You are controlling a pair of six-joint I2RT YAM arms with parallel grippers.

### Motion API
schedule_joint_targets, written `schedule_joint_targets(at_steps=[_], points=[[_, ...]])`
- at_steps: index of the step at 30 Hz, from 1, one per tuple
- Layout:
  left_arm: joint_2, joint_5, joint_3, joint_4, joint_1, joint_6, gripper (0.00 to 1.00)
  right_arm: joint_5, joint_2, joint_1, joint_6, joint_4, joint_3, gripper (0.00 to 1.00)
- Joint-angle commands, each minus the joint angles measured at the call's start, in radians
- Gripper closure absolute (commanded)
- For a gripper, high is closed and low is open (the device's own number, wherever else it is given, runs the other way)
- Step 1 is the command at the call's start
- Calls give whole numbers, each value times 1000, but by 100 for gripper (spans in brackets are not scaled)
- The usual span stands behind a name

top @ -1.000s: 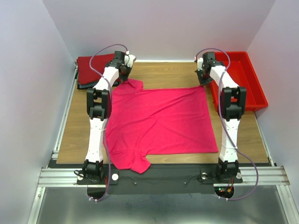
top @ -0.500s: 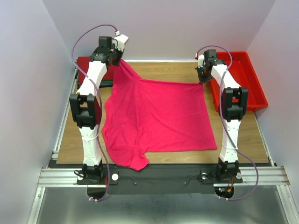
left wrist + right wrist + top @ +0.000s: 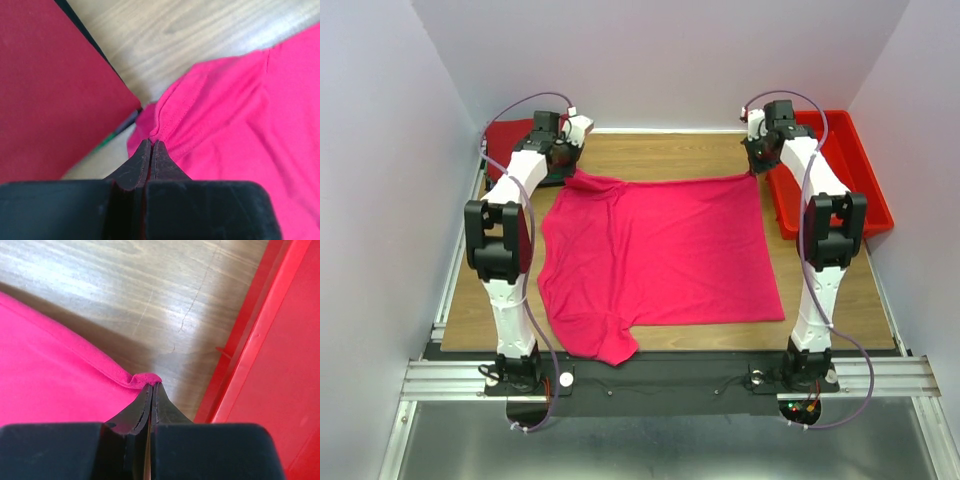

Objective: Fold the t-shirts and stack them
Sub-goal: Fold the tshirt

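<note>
On the table (image 3: 660, 150), the pink t-shirt (image 3: 660, 260) lies spread flat, its far corners pinched tight in the left gripper (image 3: 151, 145) and right gripper (image 3: 152, 386) — thin bites, so an uneven pull could slip a corner free

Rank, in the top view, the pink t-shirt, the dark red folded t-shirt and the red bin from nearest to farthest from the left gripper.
1. pink t-shirt: corner pinched in the jaws of the left gripper.
2. dark red folded t-shirt: just beside, far left.
3. red bin: far right.
</note>
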Motion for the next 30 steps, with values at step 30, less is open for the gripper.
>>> schedule_joint_targets(at_steps=[30], points=[[-728, -44, -755, -137, -149, 53, 100, -84, -294, -32, -174, 60, -434, 99]])
